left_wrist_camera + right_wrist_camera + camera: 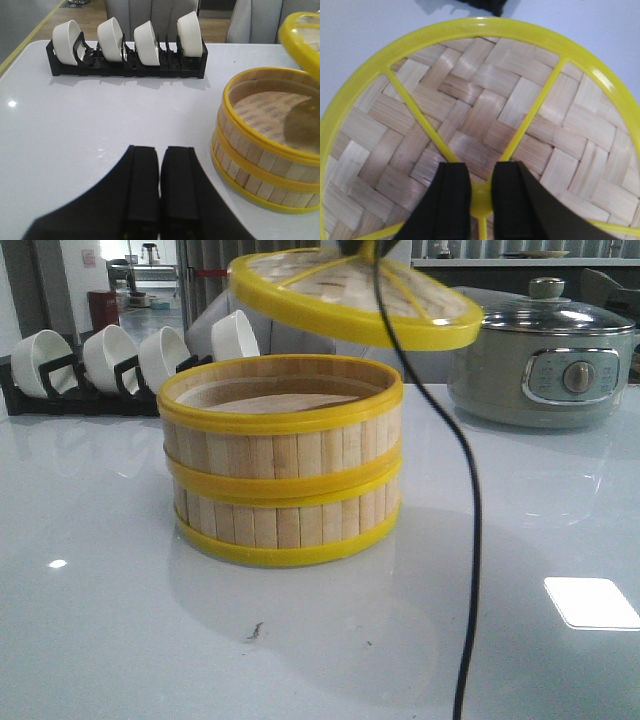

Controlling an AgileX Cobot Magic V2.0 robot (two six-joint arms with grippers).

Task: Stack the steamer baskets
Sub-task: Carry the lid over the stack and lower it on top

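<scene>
two stacked steamer baskets [281, 460] on glossy white table [90, 620]

I count two round bamboo-slat steamer baskets with yellow rims, a lower [285, 525] and an upper [280, 425]; one flat woven bamboo lid with a yellow rim [355, 295]; four white bowls [112, 37]; one black bowl rack [125, 67]; one grey-green electric pot [545, 365].

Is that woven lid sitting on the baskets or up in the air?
In the air: the lid hangs tilted above the stacked steamer baskets, held by the right pincer.
</scene>
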